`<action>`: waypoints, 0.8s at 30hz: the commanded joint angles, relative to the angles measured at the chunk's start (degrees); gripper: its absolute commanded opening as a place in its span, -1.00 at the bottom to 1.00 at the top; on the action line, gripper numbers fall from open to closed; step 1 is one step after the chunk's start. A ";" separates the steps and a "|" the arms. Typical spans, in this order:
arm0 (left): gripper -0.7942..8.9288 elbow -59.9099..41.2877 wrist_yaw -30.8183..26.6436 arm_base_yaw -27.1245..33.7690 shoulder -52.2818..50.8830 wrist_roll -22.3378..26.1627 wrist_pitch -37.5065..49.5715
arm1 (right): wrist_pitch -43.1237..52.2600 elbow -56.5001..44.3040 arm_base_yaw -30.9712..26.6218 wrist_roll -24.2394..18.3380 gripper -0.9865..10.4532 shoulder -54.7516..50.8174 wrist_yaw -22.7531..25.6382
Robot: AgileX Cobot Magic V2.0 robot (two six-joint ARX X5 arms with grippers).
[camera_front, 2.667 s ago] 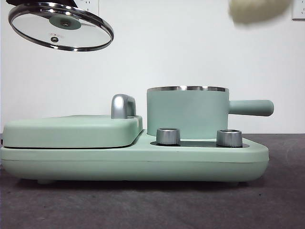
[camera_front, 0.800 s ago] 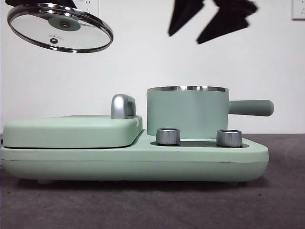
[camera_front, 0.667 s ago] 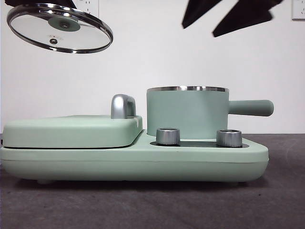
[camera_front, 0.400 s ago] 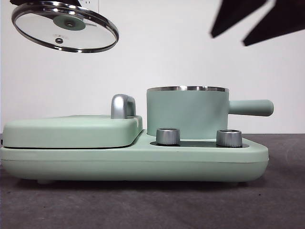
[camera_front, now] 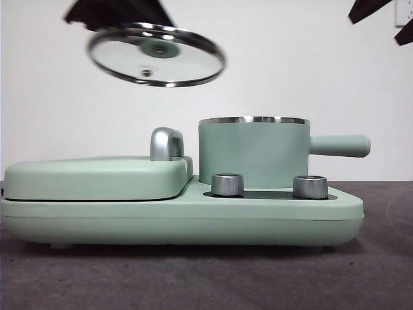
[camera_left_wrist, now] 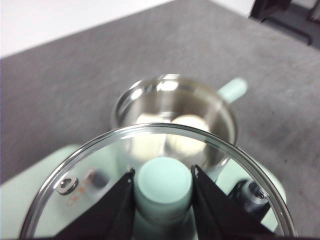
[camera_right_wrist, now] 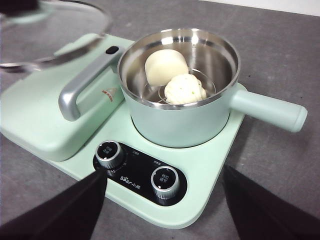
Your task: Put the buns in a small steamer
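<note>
Both buns lie inside the small steamer (camera_right_wrist: 180,90), on its steel rack: the smooth bun (camera_right_wrist: 166,66) on the far side and the swirled bun (camera_right_wrist: 185,90) just beside it, nearer to the green side handle (camera_right_wrist: 267,110). The left gripper (camera_left_wrist: 164,187) has its jaws clenched on the green knob of the glass lid (camera_front: 157,54), which hangs tilted in the air, above and left of the pot. The right gripper (camera_right_wrist: 165,210) is high at the right, its jaws released and holding nothing. The cooker base (camera_front: 181,216) stands on the grey bench (camera_front: 206,278).

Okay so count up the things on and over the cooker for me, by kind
Buns in the steamer pot: 2, smooth bun and swirled bun
Glass lid, held by the left tool: 1
Control knobs: 2, and
Griddle lid: 1
Total: 6
</note>
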 commanded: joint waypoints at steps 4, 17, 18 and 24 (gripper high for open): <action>-0.81 1.27 -0.85 -3.98 6.49 -1.66 9.66 | 0.28 0.15 0.57 3.82 -0.19 -1.33 -0.09; -0.81 9.33 -2.91 -5.75 19.26 2.03 17.00 | -0.26 0.15 0.57 4.22 -0.19 -1.25 -0.17; -0.81 10.47 -2.91 -5.75 20.17 2.21 17.00 | -0.35 0.15 0.57 4.22 -0.19 -1.25 -0.17; -0.81 14.97 -2.91 -6.08 24.52 3.37 17.00 | -0.55 0.15 0.57 4.22 -0.19 -1.25 -0.15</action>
